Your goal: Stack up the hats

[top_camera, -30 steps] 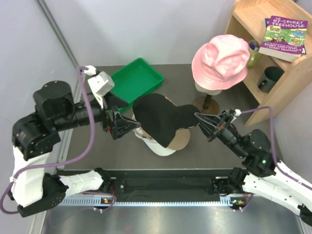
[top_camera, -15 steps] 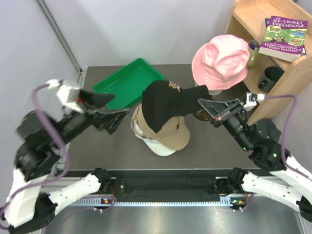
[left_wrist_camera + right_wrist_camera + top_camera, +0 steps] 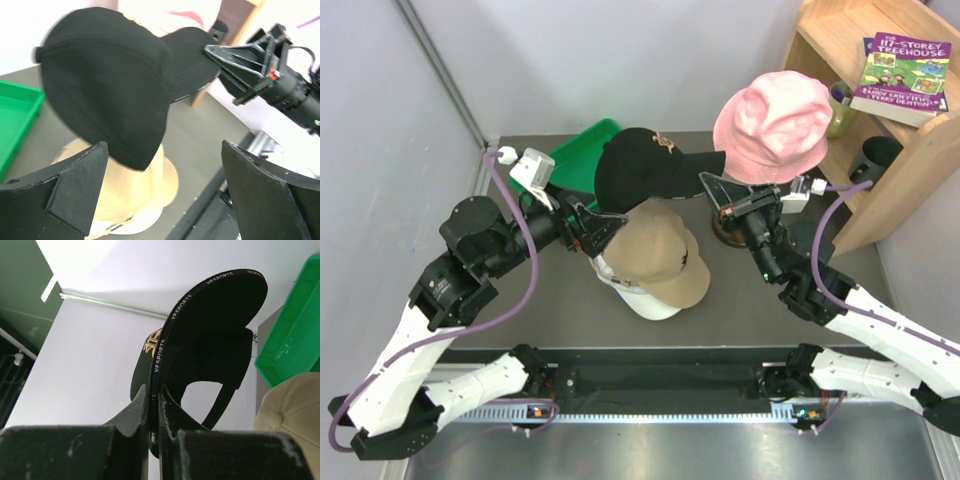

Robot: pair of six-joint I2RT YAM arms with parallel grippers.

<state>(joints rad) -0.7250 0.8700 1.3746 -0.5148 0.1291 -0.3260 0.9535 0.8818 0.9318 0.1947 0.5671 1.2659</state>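
A black cap [image 3: 640,170] hangs in the air over the back of the table, its peak pinched in my shut right gripper [image 3: 705,185]. The right wrist view shows that peak edge-on [image 3: 210,330] between the fingers [image 3: 156,395]. Below it a tan cap [image 3: 660,255] sits on a white cap [image 3: 645,300] at the table's middle. My left gripper [image 3: 595,225] stands open and empty just left of the tan cap, under the black cap [image 3: 110,90]. A pink hat [image 3: 772,125] rests on a stand at the back right.
A green tray [image 3: 585,165] lies at the back left, partly behind the black cap. A wooden shelf [image 3: 910,150] with a book [image 3: 903,65] and a dark cup [image 3: 875,160] stands at the right. The pink hat's wooden stand [image 3: 745,205] is close behind my right gripper.
My right gripper has moved the black cap back through the air. My left arm swung out left, then came back beside the stack, open throughout.
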